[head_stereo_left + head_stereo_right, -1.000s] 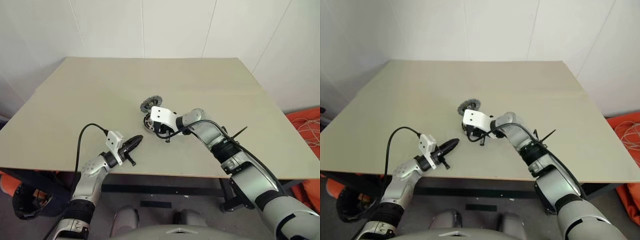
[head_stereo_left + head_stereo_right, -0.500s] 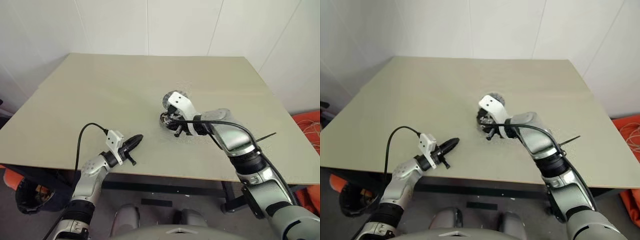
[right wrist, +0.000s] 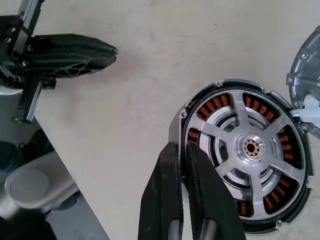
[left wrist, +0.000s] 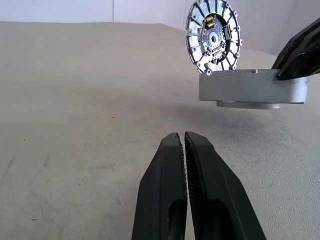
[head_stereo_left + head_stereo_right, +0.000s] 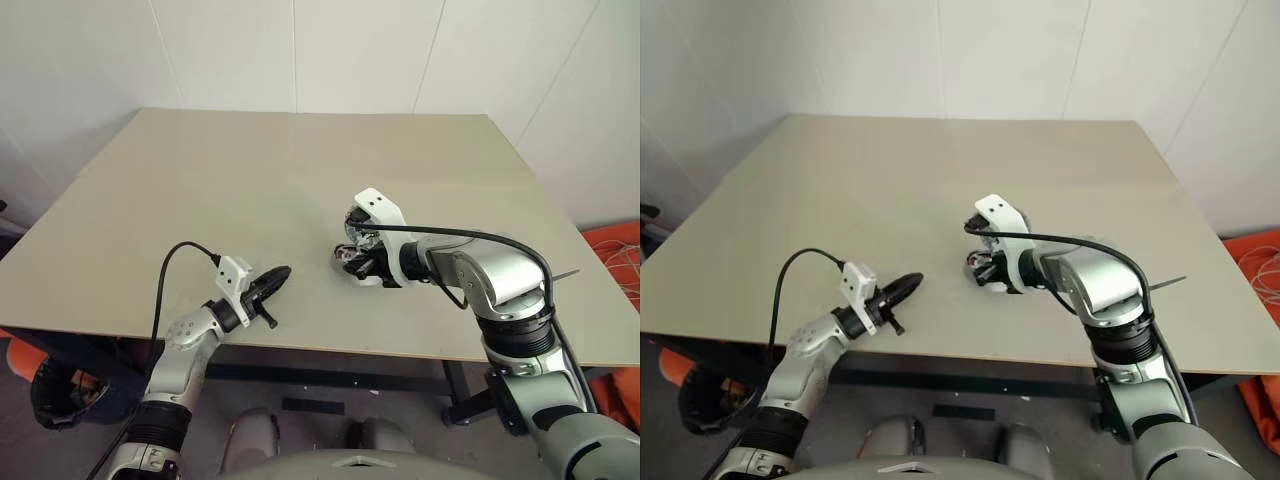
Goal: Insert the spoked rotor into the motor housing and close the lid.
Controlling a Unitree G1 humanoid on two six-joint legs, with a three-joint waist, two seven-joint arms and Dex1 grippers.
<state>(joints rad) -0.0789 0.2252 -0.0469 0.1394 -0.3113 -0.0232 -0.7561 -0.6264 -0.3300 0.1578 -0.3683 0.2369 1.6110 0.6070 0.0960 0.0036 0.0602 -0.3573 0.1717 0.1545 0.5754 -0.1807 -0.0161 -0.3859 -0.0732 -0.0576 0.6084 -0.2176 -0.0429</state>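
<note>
White wall panels rise behind a wide beige table (image 5: pixel 200 200), and the motor housing (image 3: pixel 240 162) is held in the air above it. Inside the housing sits the spoked rotor (image 3: pixel 248 148), its silvery spokes meeting at a central hub, with copper windings showing between them. The lid (image 4: pixel 213 36) stands upright on edge at the housing's far rim, hinged there and wide open.

The right gripper (image 3: pixel 182 150) holds the housing up by its rim, its two black fingers closed on it. The left gripper (image 4: pixel 181 140) points level toward the housing from well to its left, fingers pressed together and empty.

The rotor appears seated, so closing the lid looks like the step in hand. A good approach would be pushing the lid's upper edge from behind and tipping it down gently, while the other gripper steadies the housing.
</note>
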